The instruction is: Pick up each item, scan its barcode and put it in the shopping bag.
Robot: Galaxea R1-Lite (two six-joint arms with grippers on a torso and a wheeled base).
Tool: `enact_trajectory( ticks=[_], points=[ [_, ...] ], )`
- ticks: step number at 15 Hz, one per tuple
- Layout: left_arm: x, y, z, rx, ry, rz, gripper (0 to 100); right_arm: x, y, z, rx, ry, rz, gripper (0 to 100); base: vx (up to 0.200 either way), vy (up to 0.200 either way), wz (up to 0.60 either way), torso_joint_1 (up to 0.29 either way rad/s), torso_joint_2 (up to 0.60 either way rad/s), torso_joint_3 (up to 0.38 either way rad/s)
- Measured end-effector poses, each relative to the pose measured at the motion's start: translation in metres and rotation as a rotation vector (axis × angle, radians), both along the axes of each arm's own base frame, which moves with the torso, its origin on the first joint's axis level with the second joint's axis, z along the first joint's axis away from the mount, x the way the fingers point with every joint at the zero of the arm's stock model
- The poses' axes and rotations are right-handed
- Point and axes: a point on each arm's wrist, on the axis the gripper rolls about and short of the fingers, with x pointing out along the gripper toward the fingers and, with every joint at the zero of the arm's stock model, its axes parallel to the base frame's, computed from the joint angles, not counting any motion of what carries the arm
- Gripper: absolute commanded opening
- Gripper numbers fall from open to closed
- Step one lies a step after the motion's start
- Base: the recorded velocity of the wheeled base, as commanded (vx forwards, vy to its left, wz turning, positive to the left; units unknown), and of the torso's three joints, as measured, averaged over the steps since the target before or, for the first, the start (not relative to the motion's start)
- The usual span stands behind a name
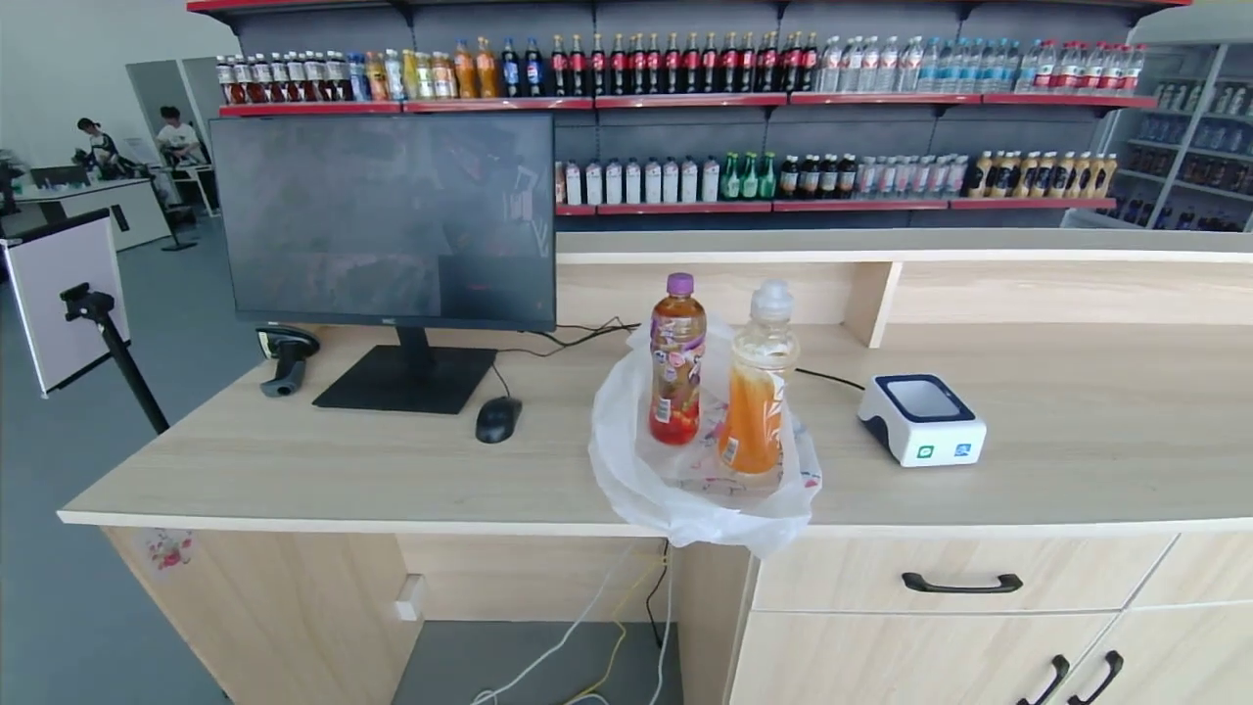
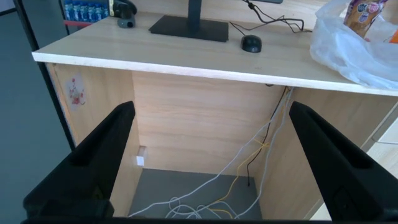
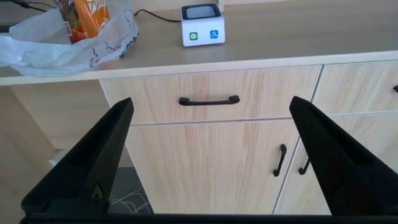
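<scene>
- The white translucent plastic shopping bag [image 1: 626, 480] lies slumped open on the pale wooden counter [image 1: 1077, 460]. One fold hangs over the counter's front edge.
- The purple-capped bottle [image 1: 676, 362] of reddish-orange drink stands upright among the bag's folds, on the bag's left half.
- The clear-capped bottle [image 1: 759, 401] of orange juice stands upright just beside it, on the bag's right half and a little nearer the bag's front. I cannot tell whether the two bottles are inside the bag's mouth or on top of the plastic.
- The white box scanner [image 1: 920, 419] with a dark blue top frame sits near the bag on its right, apart from the plastic.
- The black computer mouse [image 1: 497, 419] lies near the bag on its left.
- The black flat monitor [image 1: 392, 220] stands farther left of the bag and farther back.
- The black handheld scanner [image 1: 286, 357] is the farthest left of the bag.
- The left gripper [image 2: 211, 107] is lower than the bag and to its left. It faces the open space under the counter, where loose cables [image 2: 236, 180] hang. Its two black fingers are spread wide with nothing between them.
- The right gripper [image 3: 211, 102] is lower than the bag and to its right, in front of the black drawer handle [image 3: 186, 101]. Its fingers are also spread wide and hold nothing.
</scene>
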Motion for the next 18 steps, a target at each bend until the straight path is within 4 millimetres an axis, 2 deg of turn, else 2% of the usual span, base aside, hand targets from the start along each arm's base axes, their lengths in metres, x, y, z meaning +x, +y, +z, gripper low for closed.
enact_trajectory(
  ticks=[17, 18],
  points=[
    [0.0, 0.0, 0.0001, -0.001, -0.001, 0.0, 100, 0.0, 0.0, 0.0, -0.003, 0.0, 0.0, 100, 0.0, -0.2, 0.0, 0.003, 0.0, 0.003],
    [0.0, 0.0, 0.0, -0.001, 0.0, 0.0, 100, 0.0, 0.0, 0.0, -0.003, 0.0, 0.0, 100, 0.0, 0.0, 0.0, 0.0, 0.0, 0.0]
  ],
)
